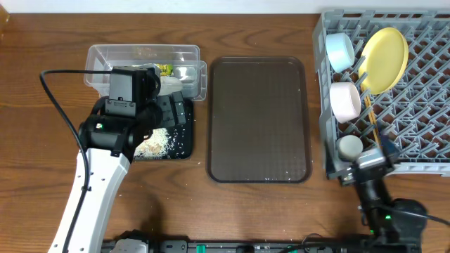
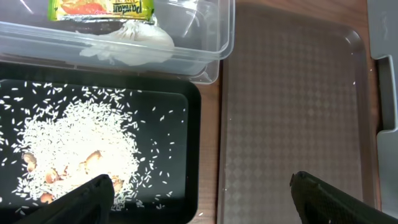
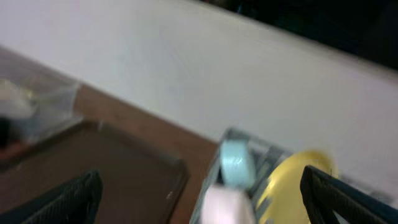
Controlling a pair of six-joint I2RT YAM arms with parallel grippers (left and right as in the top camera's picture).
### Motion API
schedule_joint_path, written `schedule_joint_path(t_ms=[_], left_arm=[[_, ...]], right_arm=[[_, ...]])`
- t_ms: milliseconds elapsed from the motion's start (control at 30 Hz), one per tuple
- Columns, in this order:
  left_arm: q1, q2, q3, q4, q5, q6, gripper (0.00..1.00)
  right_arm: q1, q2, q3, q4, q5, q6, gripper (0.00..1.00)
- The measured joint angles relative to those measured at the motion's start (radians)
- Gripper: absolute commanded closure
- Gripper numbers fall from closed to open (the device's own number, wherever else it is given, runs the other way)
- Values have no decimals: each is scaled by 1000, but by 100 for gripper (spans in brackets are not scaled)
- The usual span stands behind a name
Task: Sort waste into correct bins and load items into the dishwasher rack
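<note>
On the wooden table [image 1: 42, 42], rice scraps [image 2: 81, 137] lie in the black tray [image 2: 193, 124] left of the brown tray [image 1: 259, 119], and the yellow plate [image 1: 387, 56] stands in the rack [image 1: 429, 91] right of it. The left hand [image 2: 199, 186] and right hand [image 3: 199, 186] are both spread and empty. Sorting looks finished, so keep the left hand still, clear of the clear tub [image 1: 95, 56].

The left arm [image 1: 91, 190] rises from the near left edge as a long white link, bends at a black elbow joint and ends in a black wrist block, reaching away from the base. In its wrist view the left gripper [image 2: 200, 186] points downward with its two dark fingers [image 2: 87, 196] set wide apart, and nothing sits between them. The right arm [image 1: 383, 207] is folded low at the near right corner, black and compact. The right gripper [image 3: 200, 180] is tipped upward and outward; its view is blurred, yet its fingers also stand wide apart with nothing held.
</note>
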State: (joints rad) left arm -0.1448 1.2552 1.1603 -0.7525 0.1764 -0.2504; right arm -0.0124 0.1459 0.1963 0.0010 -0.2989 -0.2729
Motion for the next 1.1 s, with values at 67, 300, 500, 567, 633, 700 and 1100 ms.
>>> schedule_joint_path(t_ms=[67,300,500,567,633,700,1100], left_arm=[[0,0,0,0,0,0,7],[0,0,0,-1,0,0,7],[0,0,0,0,0,0,7],[0,0,0,0,0,0,7],[0,0,0,0,0,0,7],[0,0,0,0,0,0,7],[0,0,0,0,0,0,7]], right_arm=[[6,-45,-77,39,-1,14,1],[19,-115,-190,68,5,35,1],[18,-124,-190,66,34,35,1],[18,-129,-190,61,39,35,1],[18,-132,-190,49,42,35,1],[18,-132,-190,23,45,35,1],[18,-133,-190,-49,48,35,1]])
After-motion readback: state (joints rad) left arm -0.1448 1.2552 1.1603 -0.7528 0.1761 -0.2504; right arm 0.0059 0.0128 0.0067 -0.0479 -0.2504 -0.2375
